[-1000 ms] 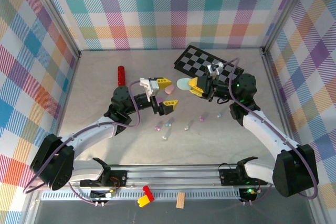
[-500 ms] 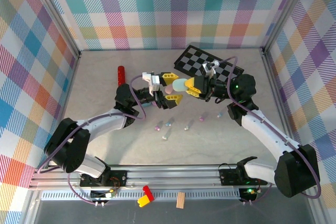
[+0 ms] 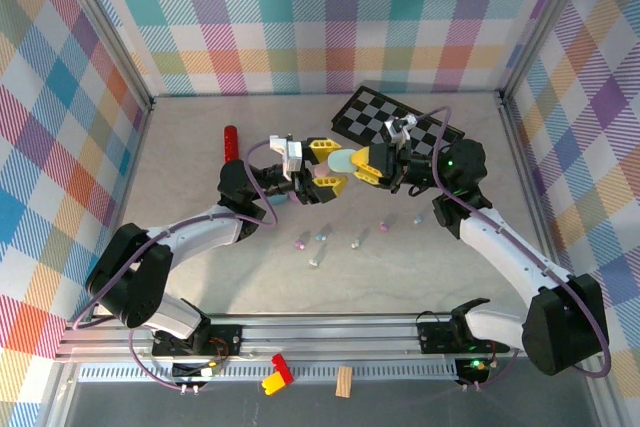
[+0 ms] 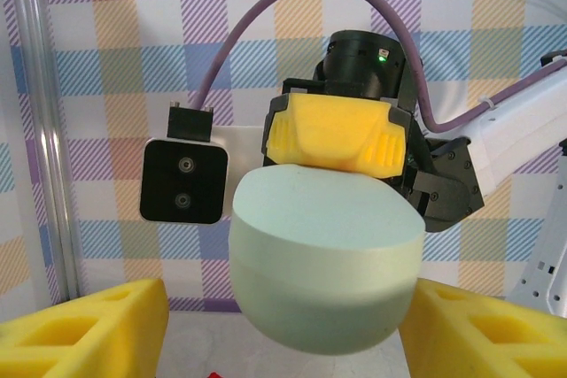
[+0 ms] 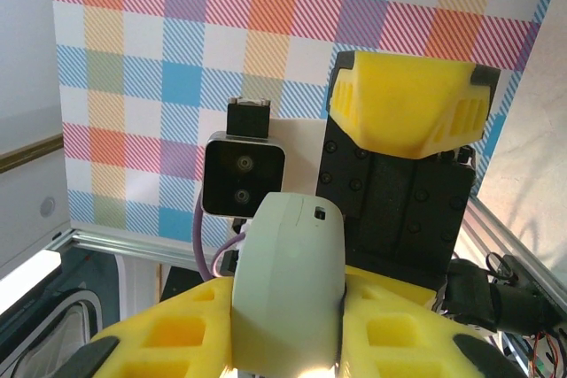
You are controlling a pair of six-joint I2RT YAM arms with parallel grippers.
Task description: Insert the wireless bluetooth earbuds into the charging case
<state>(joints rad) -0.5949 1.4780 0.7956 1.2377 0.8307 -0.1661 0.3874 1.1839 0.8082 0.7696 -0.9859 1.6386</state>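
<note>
Done so far: nothing is being shown as inserted; the mint charging case (image 4: 323, 263) is being held with its lid down.
Right gripper (image 5: 285, 334): the case is being pinched between its yellow fingers, clear of the desk (image 3: 180, 147).
Left gripper (image 3: 328, 166): its fingers are being held spread on either side of the case; contact cannot be told.
Earbuds (image 3: 322, 238): about six are being left loose on the desk, on the arm-base side of the case.
Left to do, as judged: opening the case, then seating each bud.
Desk: pale and speckled; a checkered board (image 3: 385, 117) just behind the case, a red cylinder (image 3: 231, 142) to its left.
Room: the space around the case is being enclosed by pastel plaid panels (image 3: 300, 17).
</note>
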